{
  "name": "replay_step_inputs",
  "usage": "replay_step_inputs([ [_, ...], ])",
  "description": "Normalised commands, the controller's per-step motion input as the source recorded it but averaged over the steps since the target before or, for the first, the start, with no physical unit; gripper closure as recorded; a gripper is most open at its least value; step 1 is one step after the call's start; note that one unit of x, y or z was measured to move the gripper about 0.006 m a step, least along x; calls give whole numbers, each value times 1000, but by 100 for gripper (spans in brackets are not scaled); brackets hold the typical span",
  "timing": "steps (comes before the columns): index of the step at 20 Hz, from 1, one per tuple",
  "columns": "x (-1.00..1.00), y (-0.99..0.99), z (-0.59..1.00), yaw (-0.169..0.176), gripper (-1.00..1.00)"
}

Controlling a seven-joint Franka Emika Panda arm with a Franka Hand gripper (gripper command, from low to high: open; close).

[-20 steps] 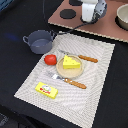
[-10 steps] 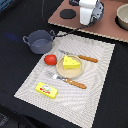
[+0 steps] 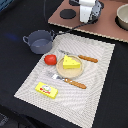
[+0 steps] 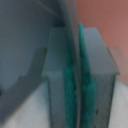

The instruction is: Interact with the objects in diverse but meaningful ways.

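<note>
Exterior view shows the gripper (image 3: 88, 11) far back over the brown board (image 3: 107, 24). Its green pads (image 4: 85, 95) look pressed together — on what, I cannot tell. Nearer, the cheese wedge (image 3: 71, 63) sits on the tan plate (image 3: 70, 73) — red tomato (image 3: 50, 59) left, grey pot (image 3: 39, 41) beyond, yellow box (image 3: 47, 90) nearest.

A placemat (image 3: 70, 75) lay across the middle of the worktop (image 3: 15, 20). Near the mat's centre sat a plate (image 3: 75, 70) with the cheese wedge (image 3: 71, 62) on it. The tomato (image 3: 50, 59) rested just beside the plate, towards the exterior view's left. A knife (image 3: 80, 57) lay behind the plate and a fork (image 3: 70, 81) before it. The box (image 3: 46, 90) lay near the mat's front corner. The pot (image 3: 40, 41) stood off the mat's back left corner.
</note>
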Motion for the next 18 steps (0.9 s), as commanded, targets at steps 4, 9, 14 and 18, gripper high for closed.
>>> replay_step_inputs([
  [4, 193, 139, -176, 0, 100],
  [9, 162, 101, -174, 0, 100],
  [14, 123, 102, -170, 0, 100],
  [18, 255, 88, -68, 0, 100],
])
